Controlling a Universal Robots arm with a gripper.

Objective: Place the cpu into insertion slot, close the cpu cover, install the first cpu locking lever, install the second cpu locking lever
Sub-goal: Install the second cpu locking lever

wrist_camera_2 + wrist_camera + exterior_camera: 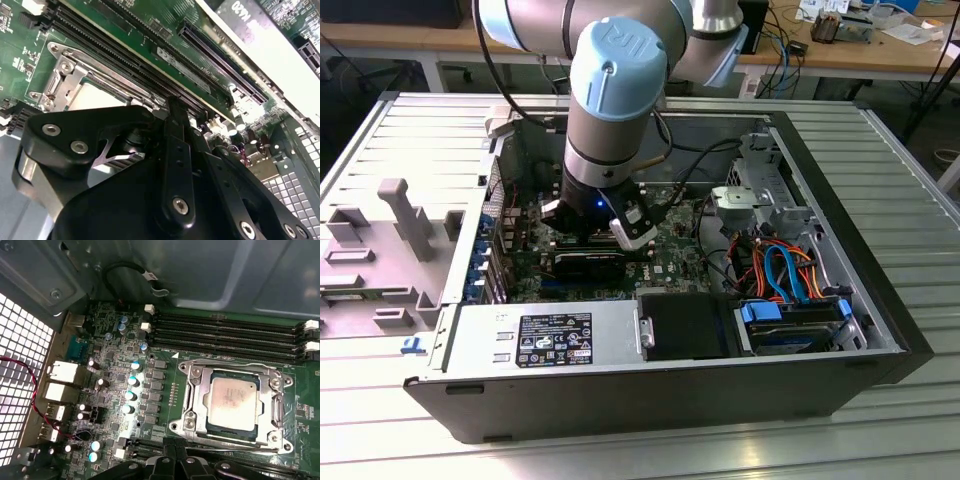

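Bright, even light; glare whitens the cpu point(232, 405) top.

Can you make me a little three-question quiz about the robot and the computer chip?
1. True or false: the cpu already lies in the insertion slot, with the cpu cover down around it.
2. What runs beside the socket in the first wrist view? A) long black memory slots B) a fan C) a keyboard
3. Fill in: the arm's gripper reaches down inside the open computer ____.

Key: 1 true; 2 A; 3 case.
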